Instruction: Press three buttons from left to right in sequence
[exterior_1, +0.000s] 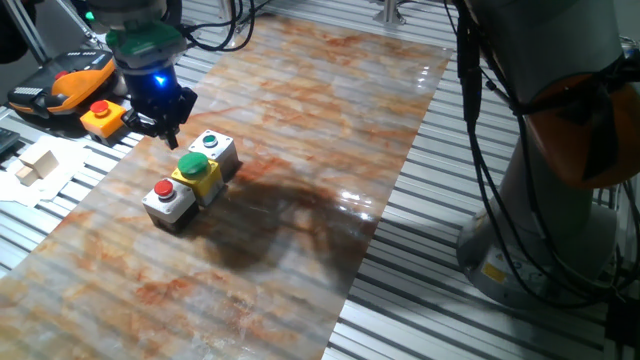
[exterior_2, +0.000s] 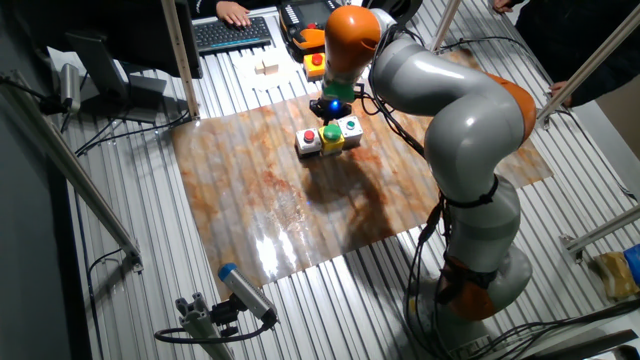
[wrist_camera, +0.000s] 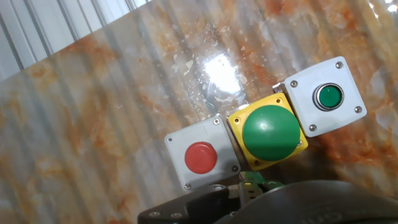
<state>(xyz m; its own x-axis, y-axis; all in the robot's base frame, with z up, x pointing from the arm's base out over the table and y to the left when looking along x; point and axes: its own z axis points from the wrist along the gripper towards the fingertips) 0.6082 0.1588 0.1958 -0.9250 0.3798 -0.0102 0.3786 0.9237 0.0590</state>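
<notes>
Three button boxes in row: grey-red (exterior_1: 168, 198), yellow-green (exterior_1: 197, 173), grey-green (exterior_1: 216, 151). One orange box (exterior_1: 102, 118) off the middle of the mat's far edge.

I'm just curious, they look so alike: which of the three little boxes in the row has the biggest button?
The middle, yellow box: it carries a big green dome. The grey box has a small red button, the other grey box a small green one.

Arm bent over, hand (exterior_1: 168, 128) pointing straight down
</notes>
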